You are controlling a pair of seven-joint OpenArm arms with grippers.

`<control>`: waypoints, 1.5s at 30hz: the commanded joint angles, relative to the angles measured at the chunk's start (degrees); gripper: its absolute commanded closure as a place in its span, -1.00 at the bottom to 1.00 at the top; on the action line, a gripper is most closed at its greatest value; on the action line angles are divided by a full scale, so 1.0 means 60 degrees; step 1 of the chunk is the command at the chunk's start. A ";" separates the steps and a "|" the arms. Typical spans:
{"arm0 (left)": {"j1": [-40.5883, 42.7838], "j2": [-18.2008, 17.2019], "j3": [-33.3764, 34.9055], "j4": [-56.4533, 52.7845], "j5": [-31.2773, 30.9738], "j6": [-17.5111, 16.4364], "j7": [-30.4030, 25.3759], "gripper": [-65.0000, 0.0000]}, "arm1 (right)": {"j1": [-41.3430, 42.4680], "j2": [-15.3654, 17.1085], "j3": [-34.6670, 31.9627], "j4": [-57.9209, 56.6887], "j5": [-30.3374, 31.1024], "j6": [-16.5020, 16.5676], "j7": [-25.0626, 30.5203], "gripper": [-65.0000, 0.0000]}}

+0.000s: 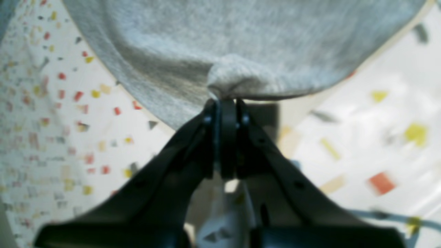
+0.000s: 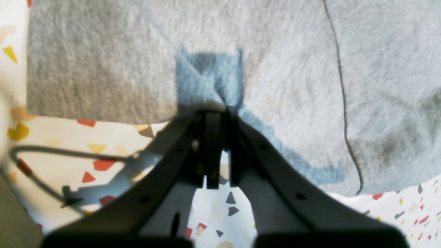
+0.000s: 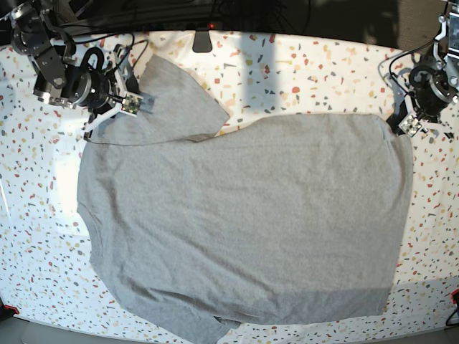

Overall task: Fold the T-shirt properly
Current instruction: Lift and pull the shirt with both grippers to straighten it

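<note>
In the base view, at the upper left of the frame, the right gripper (image 3: 136, 102) stands over a sleeve of the T-shirt (image 3: 244, 222). Its wrist view shows the jaws pressed together on a small fold of grey cloth at the sleeve edge (image 2: 213, 100), so they are pinching the T-shirt (image 2: 275, 69). A thin dark seam line (image 2: 341, 103) runs down the cloth at the right of that view.

The T-shirt lies spread and mostly flat on the desk (image 3: 301, 72), covering most of the middle of the base view. One sleeve points to the upper left and another small part sticks out at the bottom edge. The side that shows is plain grey; no writing, brand or label can be read on it. The desk is white with small red, yellow and grey flecks.

At the upper right of the base view, the left gripper (image 3: 412, 125) is at the corner of the T-shirt. In its wrist view the jaws are closed on a bunched bit of cloth (image 1: 229, 81) at the hem, and the T-shirt (image 1: 224, 34) fills the top of the frame.
</note>
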 commanded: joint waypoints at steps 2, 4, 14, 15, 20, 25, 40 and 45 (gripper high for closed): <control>0.0058 -0.0208 -0.0066 0.0120 -0.0623 -0.0087 0.0040 1.00 | 0.0331 0.0408 0.0397 0.0474 0.0219 -0.1198 -0.0251 1.00; 0.0193 -0.0284 -0.0073 0.0219 -0.1038 -0.0084 0.0033 1.00 | 0.0328 0.0710 0.0532 0.0834 0.0922 -0.1198 -0.0780 1.00; 0.1402 -0.0481 -0.0630 0.1548 -0.1927 -0.0084 0.0000 1.00 | 0.0175 0.1202 0.0572 0.1319 0.1657 -0.1129 -0.1475 1.00; 0.1566 -0.0481 -0.0834 0.1672 -0.2113 -0.0084 0.0000 1.00 | 0.0073 0.1202 0.0568 0.1330 0.1661 -0.1129 -0.1548 1.00; 0.2452 -0.0463 -0.2044 0.2346 -0.3104 -0.0091 -0.0004 1.00 | -0.0838 0.1202 0.0572 0.1770 0.1657 -0.1133 -0.1647 1.00; 0.3151 -0.0426 -0.2940 0.2827 -0.3552 -0.0087 -0.0004 1.00 | -0.2113 0.1096 0.0816 0.2892 0.1592 -0.1217 -0.1756 1.00; 0.4346 0.0681 -0.4109 0.2885 -0.3912 -0.0124 -0.0346 1.00 | -0.6750 -0.0229 0.3880 0.5635 0.2433 -0.1231 -0.1326 1.00; 0.4419 0.1249 -0.4954 0.2889 -0.3843 -0.0521 -0.1217 1.00 | -0.7209 -0.0601 0.4393 0.5872 0.2368 -0.1235 -0.0627 1.00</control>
